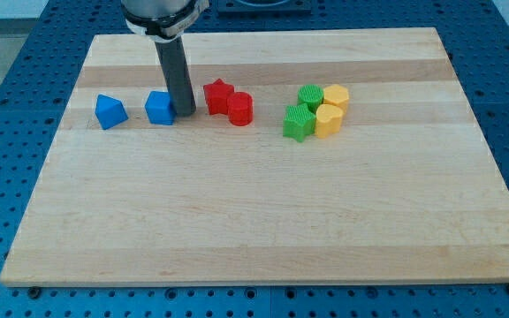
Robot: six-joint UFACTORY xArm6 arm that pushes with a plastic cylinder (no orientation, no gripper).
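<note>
The rod carries no jaws; its tip rests against the right side of a blue cube. A blue wedge-like block lies further left, and a red star just right. The blocks look light, rigid and easy to slide. Bare counter spreads below.

The wooden board lies on a blue perforated table and carries eight small blocks in blue, red, green and yellow.
</note>
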